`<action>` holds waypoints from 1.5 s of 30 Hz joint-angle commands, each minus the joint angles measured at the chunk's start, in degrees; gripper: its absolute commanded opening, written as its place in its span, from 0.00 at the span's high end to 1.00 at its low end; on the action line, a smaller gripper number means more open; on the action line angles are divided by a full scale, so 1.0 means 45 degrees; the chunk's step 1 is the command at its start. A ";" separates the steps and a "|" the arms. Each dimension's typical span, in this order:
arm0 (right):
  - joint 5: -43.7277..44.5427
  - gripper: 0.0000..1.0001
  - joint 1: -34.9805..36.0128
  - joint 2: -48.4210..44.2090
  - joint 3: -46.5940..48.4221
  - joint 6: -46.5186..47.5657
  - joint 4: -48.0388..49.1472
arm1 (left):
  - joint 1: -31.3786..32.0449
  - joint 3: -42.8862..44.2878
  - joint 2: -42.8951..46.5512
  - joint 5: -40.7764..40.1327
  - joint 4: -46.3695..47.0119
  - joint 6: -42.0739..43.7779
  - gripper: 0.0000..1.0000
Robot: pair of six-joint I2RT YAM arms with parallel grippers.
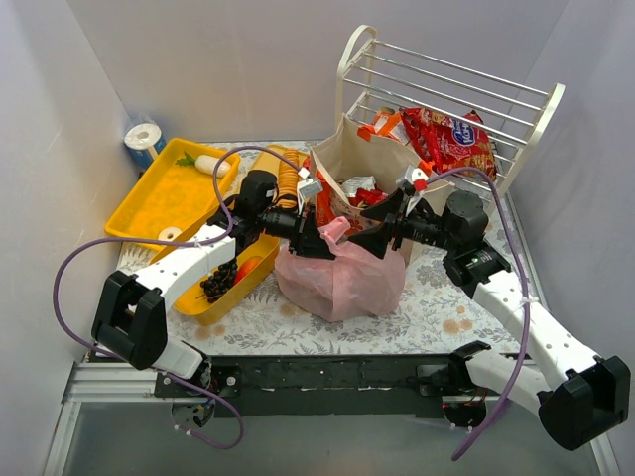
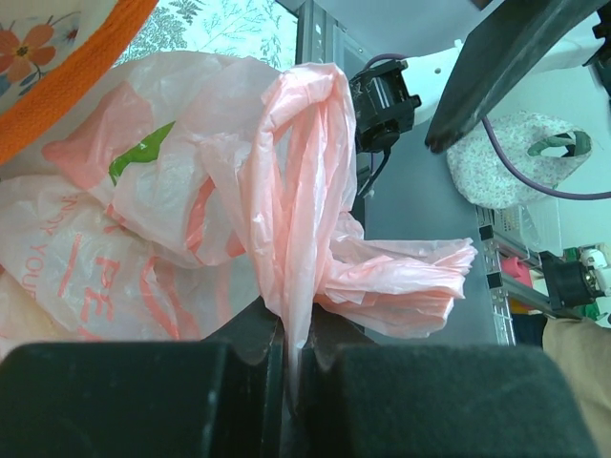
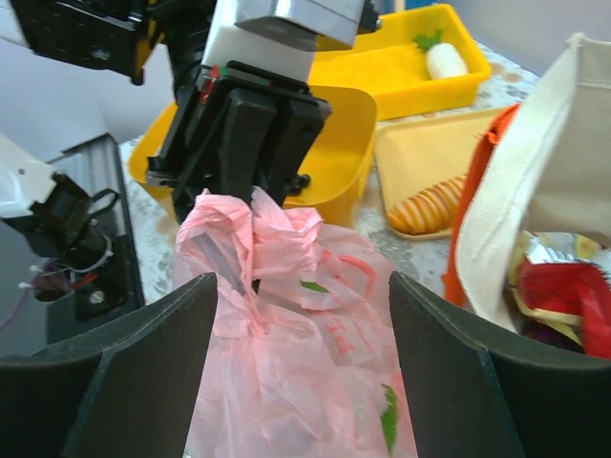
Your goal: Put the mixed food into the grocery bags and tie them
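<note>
Filled pink plastic bag (image 1: 337,278) sits on the worktop (image 1: 437,307) at 6 o'clock of the beige tote (image 1: 359,151); left gripper (image 1: 317,242) clamps its twisted handle (image 2: 296,191) upright, while right gripper (image 1: 360,241) gapes, released, at the handle's 3 o'clock, likely to catch it for knotting.

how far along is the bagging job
Done: the pink bag looks full, and the tote holds snack packets. In hand: left gripper pinches the bag's twisted handle, right gripper open near it. Left: the knot, plus dark fruit in the yellow tray.
</note>
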State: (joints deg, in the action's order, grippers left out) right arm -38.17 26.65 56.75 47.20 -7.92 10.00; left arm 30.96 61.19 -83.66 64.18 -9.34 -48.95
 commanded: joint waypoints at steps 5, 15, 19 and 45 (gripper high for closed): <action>-0.1536 0.20 -0.0005 0.0474 -0.0489 -0.0817 0.3536 | 0.0014 -0.0238 0.0759 0.0717 0.0572 -0.0041 1.00; -0.2044 0.32 0.0053 0.1586 -0.0391 -0.0700 0.4164 | 0.0015 -0.0316 0.0797 0.0913 0.0748 -0.0099 1.00; -0.2258 0.46 0.0151 0.1822 -0.0391 -0.0719 0.4280 | 0.0014 -0.0394 0.0778 0.0952 0.0904 -0.0216 1.00; 0.1101 0.99 0.0463 -0.0990 -0.1153 0.1019 0.0767 | 0.0015 -0.0746 0.0739 -0.0178 0.2018 -0.1641 0.91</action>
State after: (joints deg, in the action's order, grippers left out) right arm -34.33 28.75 53.10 41.65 -4.40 14.52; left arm 31.00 58.87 -83.40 65.54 -2.61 -54.43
